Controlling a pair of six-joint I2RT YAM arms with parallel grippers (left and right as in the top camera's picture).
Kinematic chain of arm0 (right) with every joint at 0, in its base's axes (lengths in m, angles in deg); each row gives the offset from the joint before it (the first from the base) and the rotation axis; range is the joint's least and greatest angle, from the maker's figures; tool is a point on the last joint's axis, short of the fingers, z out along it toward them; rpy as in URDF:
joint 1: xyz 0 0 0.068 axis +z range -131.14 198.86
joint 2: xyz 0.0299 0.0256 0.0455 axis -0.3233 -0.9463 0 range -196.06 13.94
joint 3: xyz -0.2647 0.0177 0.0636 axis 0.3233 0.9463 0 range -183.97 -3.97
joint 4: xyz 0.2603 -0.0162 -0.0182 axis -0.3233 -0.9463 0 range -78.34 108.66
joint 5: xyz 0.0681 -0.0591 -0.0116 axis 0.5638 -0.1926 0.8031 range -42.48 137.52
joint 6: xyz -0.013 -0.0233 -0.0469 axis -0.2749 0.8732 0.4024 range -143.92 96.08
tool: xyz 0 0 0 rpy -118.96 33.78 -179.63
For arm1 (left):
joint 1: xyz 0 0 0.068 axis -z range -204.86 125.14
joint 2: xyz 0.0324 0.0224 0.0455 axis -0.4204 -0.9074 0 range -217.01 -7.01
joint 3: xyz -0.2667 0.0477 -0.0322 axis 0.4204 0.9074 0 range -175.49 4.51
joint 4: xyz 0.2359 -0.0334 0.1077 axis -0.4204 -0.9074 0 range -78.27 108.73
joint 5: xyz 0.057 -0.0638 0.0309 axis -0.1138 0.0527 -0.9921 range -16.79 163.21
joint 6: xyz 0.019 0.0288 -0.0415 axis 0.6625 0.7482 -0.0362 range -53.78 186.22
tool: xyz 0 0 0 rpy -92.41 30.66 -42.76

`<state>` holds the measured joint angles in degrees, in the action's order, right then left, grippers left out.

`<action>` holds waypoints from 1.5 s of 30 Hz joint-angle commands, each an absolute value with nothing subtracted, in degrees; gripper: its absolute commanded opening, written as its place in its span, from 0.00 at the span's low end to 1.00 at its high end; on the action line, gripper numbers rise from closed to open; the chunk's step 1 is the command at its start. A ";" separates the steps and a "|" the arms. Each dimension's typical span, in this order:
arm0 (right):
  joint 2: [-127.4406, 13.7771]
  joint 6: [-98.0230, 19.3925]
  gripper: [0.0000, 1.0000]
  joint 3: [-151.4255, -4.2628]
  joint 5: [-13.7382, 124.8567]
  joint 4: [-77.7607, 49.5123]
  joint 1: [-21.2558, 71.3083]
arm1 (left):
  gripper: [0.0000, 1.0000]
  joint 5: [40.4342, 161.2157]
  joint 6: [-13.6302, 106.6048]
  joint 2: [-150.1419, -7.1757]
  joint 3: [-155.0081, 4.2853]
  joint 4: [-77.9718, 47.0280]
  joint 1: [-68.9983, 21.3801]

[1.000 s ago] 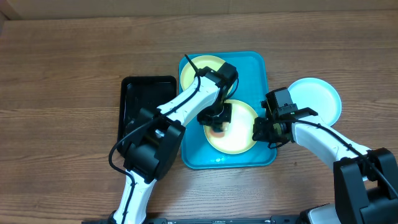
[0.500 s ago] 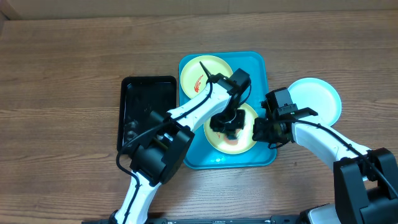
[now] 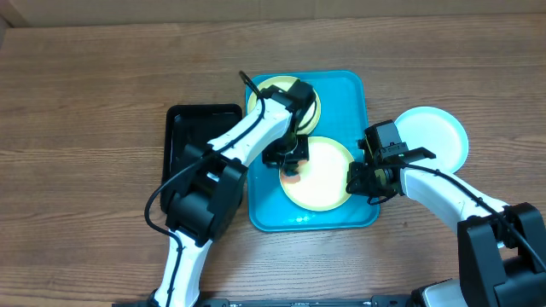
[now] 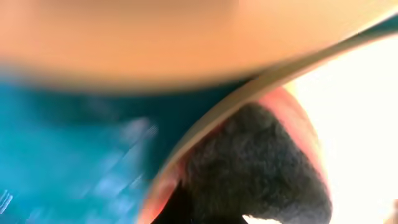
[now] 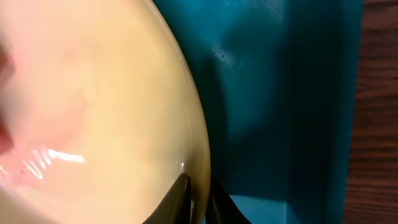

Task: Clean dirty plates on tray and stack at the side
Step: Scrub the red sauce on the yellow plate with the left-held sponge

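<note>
Wooden table (image 3: pixel 85 85), turquoise tray (image 3: pixel 354 85) mid-table. Far plate (image 3: pixel 260 94) sits in the tray's far left corner, near plate (image 3: pixel 328 183) toward its near right corner. Left gripper (image 3: pixel 287 160) closed on dark pad (image 4: pixel 249 168) at near plate's left rim. Right gripper (image 3: pixel 357 181) pinches its right rim. White plate (image 3: pixel 435 136) lies just off tray's right edge.
</note>
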<state>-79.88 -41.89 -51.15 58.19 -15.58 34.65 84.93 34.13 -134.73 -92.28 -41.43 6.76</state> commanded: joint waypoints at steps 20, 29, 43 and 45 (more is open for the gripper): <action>-80.38 -41.50 0.10 -50.84 56.75 -17.87 34.61 | 0.04 77.90 26.65 -139.43 -93.20 -45.32 7.46; -80.38 -41.50 0.10 -50.84 56.73 -17.83 34.61 | 0.04 74.66 31.18 -139.43 -94.01 -47.33 2.98; -80.38 -41.50 0.10 -50.84 56.73 -17.89 34.61 | 0.04 96.87 36.64 -142.30 -93.85 -35.07 12.51; -80.38 -41.50 0.10 -50.84 56.73 -17.89 34.61 | 0.04 96.52 36.64 -142.36 -93.87 -36.97 13.05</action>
